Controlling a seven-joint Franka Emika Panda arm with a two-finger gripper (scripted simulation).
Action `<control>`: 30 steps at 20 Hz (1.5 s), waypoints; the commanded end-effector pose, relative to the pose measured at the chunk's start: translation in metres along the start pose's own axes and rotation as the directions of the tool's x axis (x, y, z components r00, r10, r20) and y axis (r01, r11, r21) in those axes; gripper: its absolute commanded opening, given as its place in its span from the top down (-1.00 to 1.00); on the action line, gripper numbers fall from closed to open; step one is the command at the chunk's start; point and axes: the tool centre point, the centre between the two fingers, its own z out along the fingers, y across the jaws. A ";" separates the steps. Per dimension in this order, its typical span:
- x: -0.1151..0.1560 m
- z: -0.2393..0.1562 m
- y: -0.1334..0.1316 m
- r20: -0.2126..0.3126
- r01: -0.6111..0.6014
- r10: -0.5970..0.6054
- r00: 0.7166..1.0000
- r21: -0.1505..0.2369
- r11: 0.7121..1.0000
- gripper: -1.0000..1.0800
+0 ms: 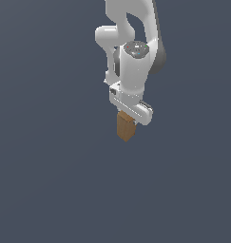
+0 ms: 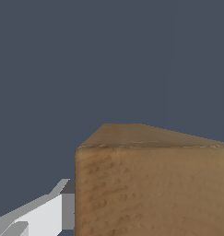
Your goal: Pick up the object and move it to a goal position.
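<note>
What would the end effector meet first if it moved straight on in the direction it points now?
The brown block already sits at the end effector. Beyond it, only the plain grey ground appears; depth is unclear.

The block (image 2: 152, 184) fills much of the wrist view, wood-grained brown, one white finger (image 2: 44, 214) touching its side.
</note>
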 end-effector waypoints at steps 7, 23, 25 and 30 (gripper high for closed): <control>0.000 -0.085 0.012 -0.006 0.000 0.000 1.000 0.008 1.000 1.00; 0.000 -0.255 0.040 -0.006 0.000 0.000 1.000 0.008 1.000 1.00; 0.000 -0.276 0.043 -0.006 0.000 0.000 1.000 0.008 1.000 1.00; 0.001 -0.319 0.048 -0.006 0.000 0.000 1.000 0.008 1.000 1.00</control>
